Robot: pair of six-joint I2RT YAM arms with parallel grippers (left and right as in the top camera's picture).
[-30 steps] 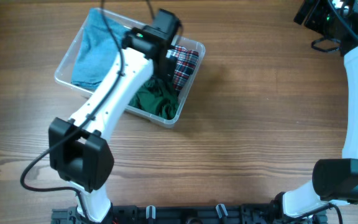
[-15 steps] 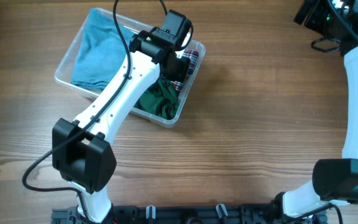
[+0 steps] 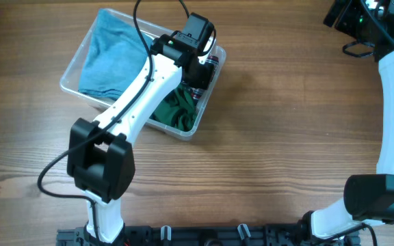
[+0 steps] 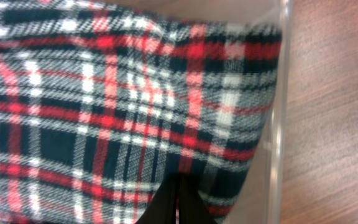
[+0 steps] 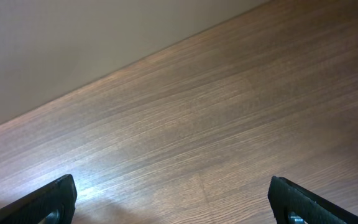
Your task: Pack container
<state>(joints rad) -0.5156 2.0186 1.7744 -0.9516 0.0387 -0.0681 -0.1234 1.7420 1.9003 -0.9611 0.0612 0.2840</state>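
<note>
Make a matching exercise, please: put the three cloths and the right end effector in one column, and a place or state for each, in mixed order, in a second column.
Column one
1. blue cloth
2. green cloth
3. plaid cloth
4. right end effector

Column two
A. open, above bare table
B. left end of the container
C. beneath the shut left end effector
D. container's corner nearest the robot

Pairs: 1-B, 2-D, 3-C, 4-A
</note>
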